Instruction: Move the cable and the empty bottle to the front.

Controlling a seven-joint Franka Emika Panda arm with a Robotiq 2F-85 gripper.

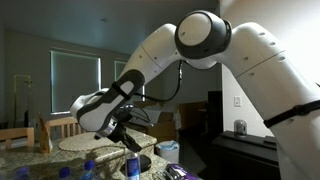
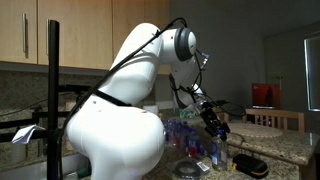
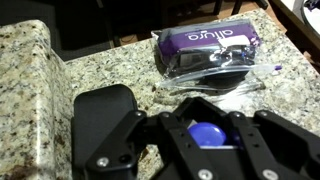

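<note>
The gripper point(image 1: 122, 132) hung low over the counter point(image 3: 110, 60) with its jaws closed. In the wrist view a blue cap point(image 3: 207, 133) showed right under them, between the fingers, most likely the top of the bottle named in the task. The jaws most likely held the bottle by its top.

Ahead of the gripper lay a purple package point(image 3: 210, 45) in a clear bag. A black zip-up case sat just beside the gripper. In both exterior views more blue-capped bottles point(image 1: 88, 168) stood below and near the gripper, so which one was the empty bottle was a guess.

The cable could not be picked out for certain. Thin lines near the package might have been it, or only creases in the bag.

By my reading, the task was about halfway. Nothing looked set apart at the front, but the bottle step was nearly done, and the cable was not yet dealt with. Left to do: let go of the bottle, which already stood on the counter, then find the cable and bring it forward as well.
</note>
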